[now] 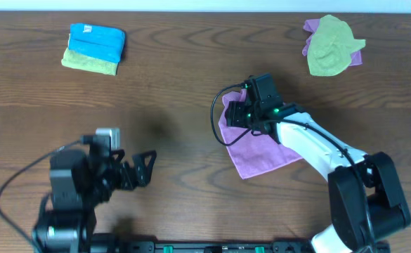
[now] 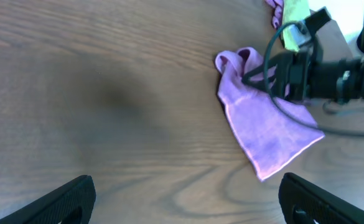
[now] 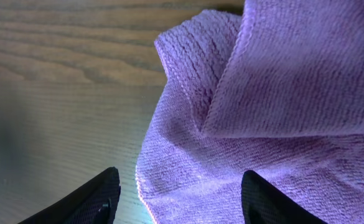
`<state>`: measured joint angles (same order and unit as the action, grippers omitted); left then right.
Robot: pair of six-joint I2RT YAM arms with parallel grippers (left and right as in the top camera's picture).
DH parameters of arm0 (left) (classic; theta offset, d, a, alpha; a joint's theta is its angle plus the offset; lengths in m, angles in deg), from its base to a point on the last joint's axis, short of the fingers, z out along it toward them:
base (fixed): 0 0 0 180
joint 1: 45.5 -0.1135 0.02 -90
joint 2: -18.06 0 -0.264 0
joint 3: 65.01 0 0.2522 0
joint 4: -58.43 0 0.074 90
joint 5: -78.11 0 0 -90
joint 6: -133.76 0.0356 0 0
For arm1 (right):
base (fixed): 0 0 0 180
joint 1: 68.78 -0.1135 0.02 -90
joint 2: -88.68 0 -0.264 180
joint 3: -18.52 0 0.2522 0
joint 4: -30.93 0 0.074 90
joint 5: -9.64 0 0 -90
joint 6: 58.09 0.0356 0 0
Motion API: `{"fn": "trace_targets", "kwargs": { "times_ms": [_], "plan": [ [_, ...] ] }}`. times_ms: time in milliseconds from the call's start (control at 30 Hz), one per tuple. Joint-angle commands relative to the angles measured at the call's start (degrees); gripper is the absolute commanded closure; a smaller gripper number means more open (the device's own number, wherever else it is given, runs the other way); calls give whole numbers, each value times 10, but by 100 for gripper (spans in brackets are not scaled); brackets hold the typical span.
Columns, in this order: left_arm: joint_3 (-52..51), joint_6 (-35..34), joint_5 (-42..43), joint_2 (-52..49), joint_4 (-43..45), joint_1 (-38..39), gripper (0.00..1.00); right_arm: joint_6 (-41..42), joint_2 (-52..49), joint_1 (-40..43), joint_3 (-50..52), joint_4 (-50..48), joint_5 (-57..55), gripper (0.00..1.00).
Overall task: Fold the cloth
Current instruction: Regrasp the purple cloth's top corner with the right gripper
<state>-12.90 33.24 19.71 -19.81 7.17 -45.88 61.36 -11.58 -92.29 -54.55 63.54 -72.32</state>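
Overhead: far left, at the back of the table (image 1: pixel 177 77), a folded stack of blue and yellow-green cloths (image 1: pixel 95 48) lies well apart from both arms. At front left is the left gripper (image 1: pixel 149 169), pointing right over bare wood and holding nothing.

Right of centre lies the purple cloth (image 1: pixel 261 151), spread flat toward the front and bunched at its back left corner. The right gripper (image 1: pixel 239 114) sits over that bunched corner. Its wrist housing covers the fingertips here, so this view does not show the jaw width. A black cable (image 1: pixel 216 119) loops out from the wrist past the left edge of the purple cloth. At the far right back, a heap of green and purple cloths (image 1: pixel 331 46) lies well apart from the gripper.

Left wrist view: the left gripper (image 2: pixel 186 186) is spread wide, with one finger (image 2: pixel 63 199) at each lower corner and only wood grain between them. The purple cloth (image 2: pixel 272 130) lies ahead and to the right, near but not touching. The right arm and the black cable (image 2: pixel 272 68) block the cloth's far edge.

Right wrist view: the right gripper (image 3: pixel 180 180) has its fingers (image 3: pixel 88 202) apart, not clamped on anything. The left finger is over wood and the right finger over the purple cloth (image 3: pixel 281 93), so the cloth's rounded edge falls between them. Only this view shows an upper layer of cloth turned over the lower one, with its hem running diagonally. I cannot tell whether the fingers touch the fabric.
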Motion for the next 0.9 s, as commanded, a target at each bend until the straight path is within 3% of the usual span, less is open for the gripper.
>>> {"fn": "trace_targets", "kwargs": {
  "times_ms": [0,67,200,333,667,867],
  "plan": [
    [61,-3,48,-81,1,-3,5,-9,-1,-1,-19,0,-49,37],
    [77,-8,72,-119,23,-3,5,-21,-1,5,-30,1,-52,38],
    [79,-92,131,-190,100,-3,5,-26,-2,7,-58,-5,-106,41],
    [79,-94,181,-234,128,-2,5,-39,-13,7,-75,-15,-135,42],
    [79,-92,162,-243,127,48,4,-64,-144,10,-190,49,-156,40],
    [79,-92,161,-243,122,54,5,-68,-151,12,-202,78,-186,43]
  ]
}}
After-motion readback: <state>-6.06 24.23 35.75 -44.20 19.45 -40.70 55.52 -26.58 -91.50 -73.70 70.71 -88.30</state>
